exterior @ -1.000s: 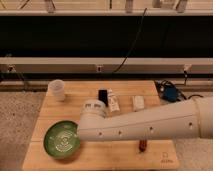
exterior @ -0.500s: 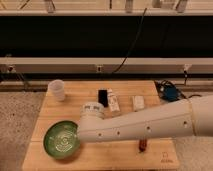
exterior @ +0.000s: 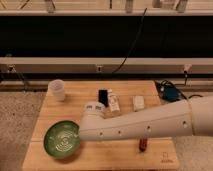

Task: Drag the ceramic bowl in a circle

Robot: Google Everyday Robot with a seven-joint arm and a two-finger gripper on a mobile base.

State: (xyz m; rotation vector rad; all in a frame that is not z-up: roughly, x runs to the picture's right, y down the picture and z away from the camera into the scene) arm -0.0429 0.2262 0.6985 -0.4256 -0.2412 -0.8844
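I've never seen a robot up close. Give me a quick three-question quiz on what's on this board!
1. True or false: the green ceramic bowl sits at the wooden board's front left corner.
2. The gripper, at the arm's tip, is at the bowl's: A) left rim B) right rim C) far rim
3. Fill in: the white cup stands at the board's back ____ corner.
Key: 1 true; 2 B; 3 left.
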